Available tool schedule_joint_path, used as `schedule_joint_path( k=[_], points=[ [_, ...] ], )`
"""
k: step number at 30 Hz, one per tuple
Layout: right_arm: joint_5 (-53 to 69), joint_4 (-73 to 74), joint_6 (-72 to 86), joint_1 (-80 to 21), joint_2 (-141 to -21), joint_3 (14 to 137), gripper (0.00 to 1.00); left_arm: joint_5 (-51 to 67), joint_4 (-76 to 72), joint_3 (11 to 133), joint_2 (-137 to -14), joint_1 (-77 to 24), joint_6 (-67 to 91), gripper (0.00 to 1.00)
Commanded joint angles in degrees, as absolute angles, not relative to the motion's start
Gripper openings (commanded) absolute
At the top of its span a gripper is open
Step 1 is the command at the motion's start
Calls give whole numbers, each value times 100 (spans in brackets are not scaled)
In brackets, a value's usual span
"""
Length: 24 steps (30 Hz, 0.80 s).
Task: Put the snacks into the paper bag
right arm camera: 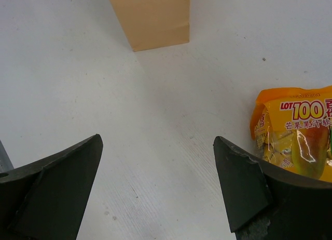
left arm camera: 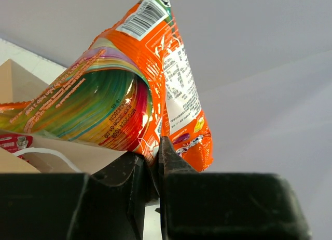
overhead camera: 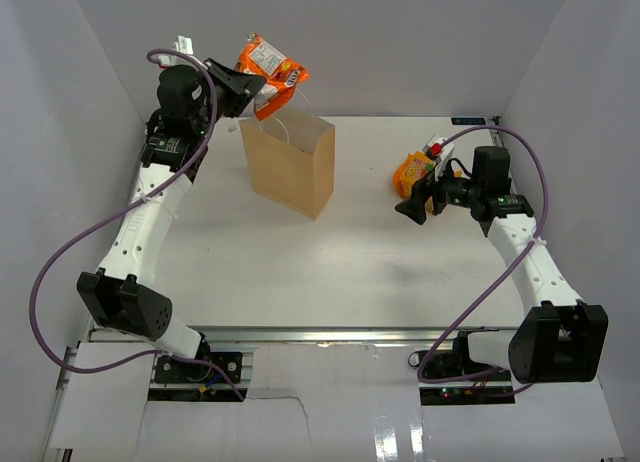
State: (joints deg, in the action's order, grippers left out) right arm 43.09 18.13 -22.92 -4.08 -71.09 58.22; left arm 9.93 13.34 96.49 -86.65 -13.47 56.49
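Note:
My left gripper (overhead camera: 247, 84) is shut on the lower edge of the orange-white packet (overhead camera: 270, 66) and holds it in the air just above the back rim of the upright tan paper bag (overhead camera: 290, 167). In the left wrist view the packet (left arm camera: 155, 68) stands up from the closed fingertips (left arm camera: 165, 151), with the bag's rim (left arm camera: 78, 156) and a white handle (left arm camera: 46, 154) below it. My right gripper (overhead camera: 410, 208) is open and empty well above the table, beside the orange-yellow pouch (overhead camera: 411, 170). In the right wrist view the pouch (right arm camera: 295, 138) lies right of the gripper (right arm camera: 157, 140). The other packets are not clearly visible.
A bit of red packaging (left arm camera: 11, 143) shows by the bag's opening. White walls enclose the table (overhead camera: 330, 272) at the left, back and right. The bag (right arm camera: 150, 16) stands ahead of the right gripper.

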Motion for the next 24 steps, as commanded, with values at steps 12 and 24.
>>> schedule_joint_path(
  k=[12, 24],
  points=[
    [4509, 1521, -2180, -369, -6987, 5748, 93, 940, 3119, 11240, -9316, -1345, 6733, 11],
    [4535, 1406, -2109, -360, -6996, 5660, 93, 1019, 4245, 11338, -9307, -1345, 6179, 12]
  ],
)
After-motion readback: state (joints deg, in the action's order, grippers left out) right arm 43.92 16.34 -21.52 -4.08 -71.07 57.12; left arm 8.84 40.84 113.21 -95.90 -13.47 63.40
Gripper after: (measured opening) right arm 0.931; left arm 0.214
